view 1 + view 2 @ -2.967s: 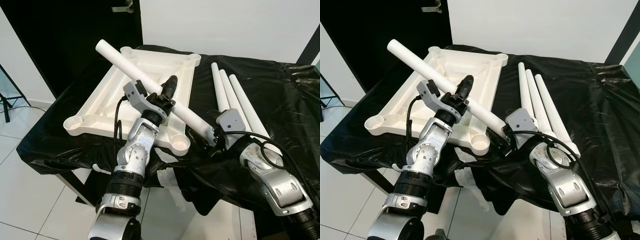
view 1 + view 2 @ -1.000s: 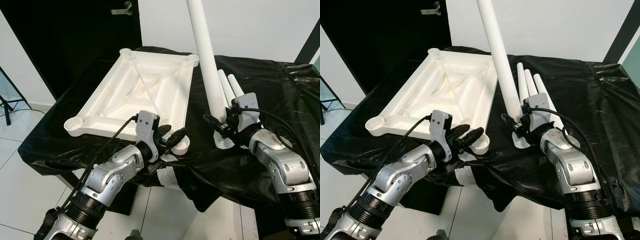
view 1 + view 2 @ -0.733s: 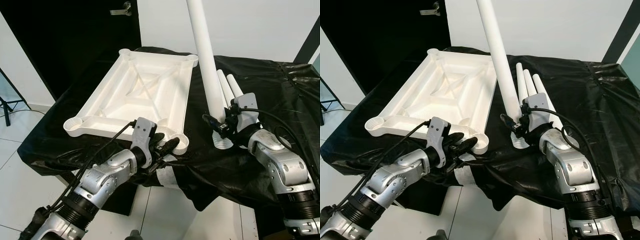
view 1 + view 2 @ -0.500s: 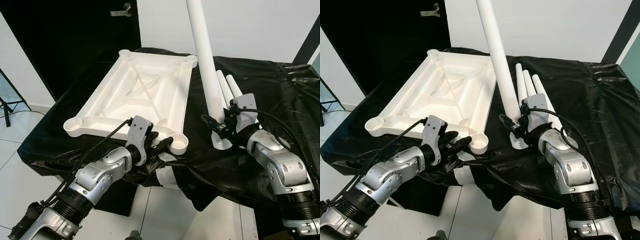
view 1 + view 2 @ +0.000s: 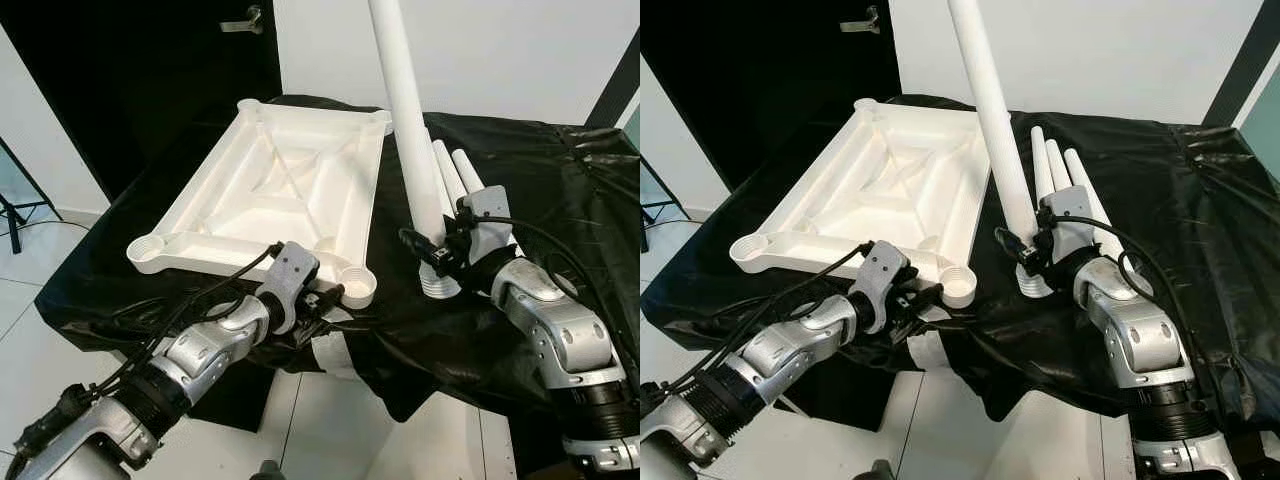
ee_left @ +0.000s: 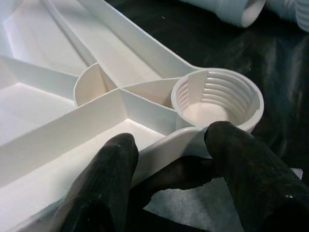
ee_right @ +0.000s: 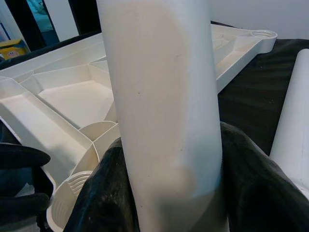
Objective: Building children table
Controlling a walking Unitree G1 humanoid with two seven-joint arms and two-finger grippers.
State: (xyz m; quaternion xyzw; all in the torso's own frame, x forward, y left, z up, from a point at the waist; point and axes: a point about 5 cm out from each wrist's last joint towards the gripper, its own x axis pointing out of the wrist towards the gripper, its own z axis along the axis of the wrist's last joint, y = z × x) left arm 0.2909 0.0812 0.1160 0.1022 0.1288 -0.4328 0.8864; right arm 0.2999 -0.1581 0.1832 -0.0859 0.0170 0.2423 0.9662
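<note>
Tabletop (image 5: 290, 180) lies upside down; left claw (image 5: 322, 297) is open at its 5 o'clock corner socket (image 6: 216, 99), right claw (image 5: 432, 256) grips upright table leg (image 5: 408, 120).

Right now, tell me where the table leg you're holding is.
The table leg stands nearly upright in the right gripper, right of the upturned tabletop, with its threaded end above the black cloth just right of the near corner socket.
</note>
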